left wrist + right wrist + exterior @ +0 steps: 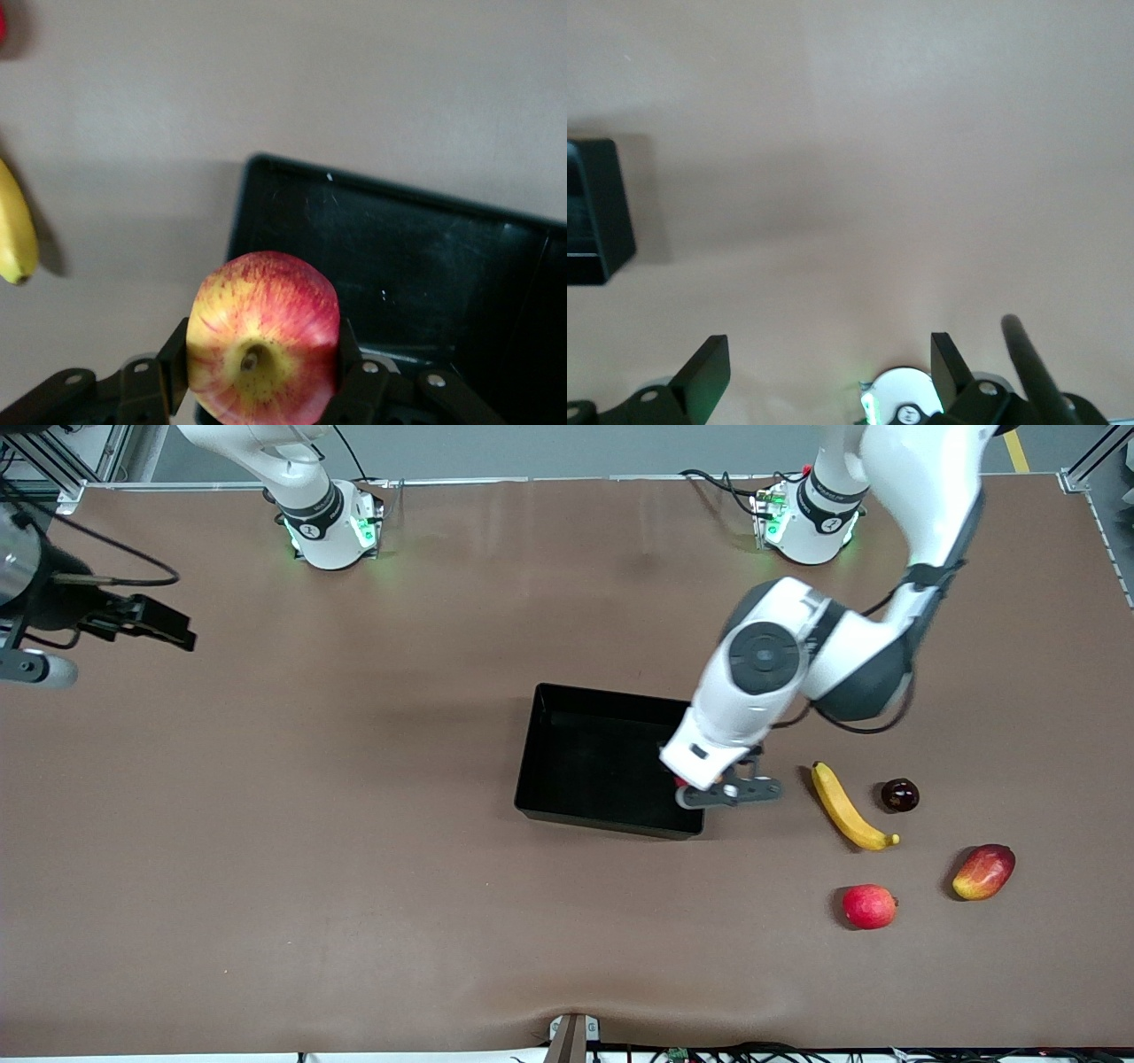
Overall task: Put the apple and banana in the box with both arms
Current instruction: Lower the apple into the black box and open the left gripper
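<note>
Matte brown table: left claw [261, 372] pinches streaky round apple [264, 336] over glossy black box [567, 717]; right claw [828, 367] spread.

Robotics lab, two bench-mounted arms [780, 682], brown mat-covered table [354, 868], aluminium framing, cables

No word, brand name, number or sign can be read anywhere in these views. The only mark is a small round emblem on the dark band of each arm's base [310, 530], at the top of the front view, and it cannot be made out as text
</note>
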